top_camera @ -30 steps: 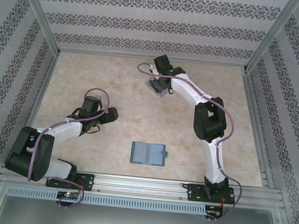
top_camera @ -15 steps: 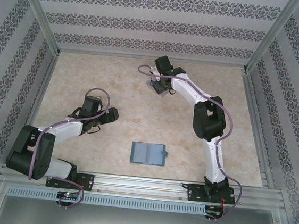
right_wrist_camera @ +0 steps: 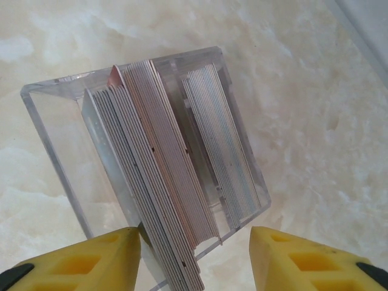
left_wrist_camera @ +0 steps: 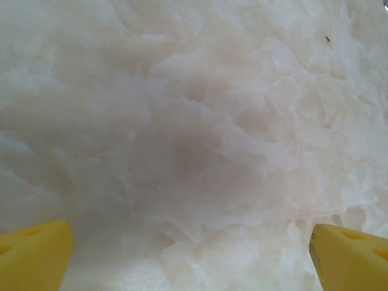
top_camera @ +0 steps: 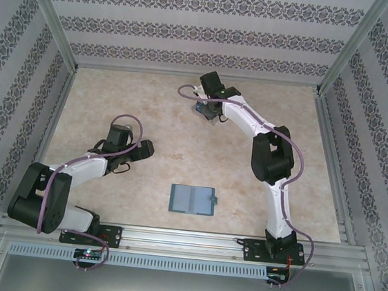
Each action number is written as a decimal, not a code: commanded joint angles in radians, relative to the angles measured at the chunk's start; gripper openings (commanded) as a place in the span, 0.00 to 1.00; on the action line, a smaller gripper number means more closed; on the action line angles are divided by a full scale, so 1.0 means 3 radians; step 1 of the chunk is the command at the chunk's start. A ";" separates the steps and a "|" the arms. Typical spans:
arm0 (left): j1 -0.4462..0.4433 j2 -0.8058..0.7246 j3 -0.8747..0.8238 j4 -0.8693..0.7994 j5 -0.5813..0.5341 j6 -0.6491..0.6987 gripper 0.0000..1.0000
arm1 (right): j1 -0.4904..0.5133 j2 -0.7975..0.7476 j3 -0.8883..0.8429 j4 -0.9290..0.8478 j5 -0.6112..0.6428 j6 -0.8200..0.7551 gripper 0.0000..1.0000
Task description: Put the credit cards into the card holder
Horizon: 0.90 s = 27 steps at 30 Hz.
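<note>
Right wrist: right pincer narrowing around credit cards.
Jaws still apart, nothing pinched; pickup from the clear box looks imminent.

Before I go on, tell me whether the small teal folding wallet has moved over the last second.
No. The teal folding wallet lies in the same spot, just as near the aluminium rail running along the front below it.

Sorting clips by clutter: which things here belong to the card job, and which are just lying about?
Job: cards, wallet, right gripper.
Other: clear box holding the cards; left gripper, open over the table.
</note>
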 commanded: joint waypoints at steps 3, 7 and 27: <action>0.0016 0.0037 0.0093 0.0049 0.0021 0.0076 1.00 | 0.0042 -0.0169 -0.0046 0.0077 0.0120 -0.0050 0.44; 0.0016 0.0105 0.0120 0.0038 0.0057 0.0070 1.00 | 0.0075 -0.0195 -0.0071 0.0080 0.0147 -0.0090 0.41; 0.0000 0.0319 0.0211 0.0063 0.0283 0.0036 1.00 | 0.0183 -0.0445 -0.0130 -0.0088 -0.0065 0.0050 0.04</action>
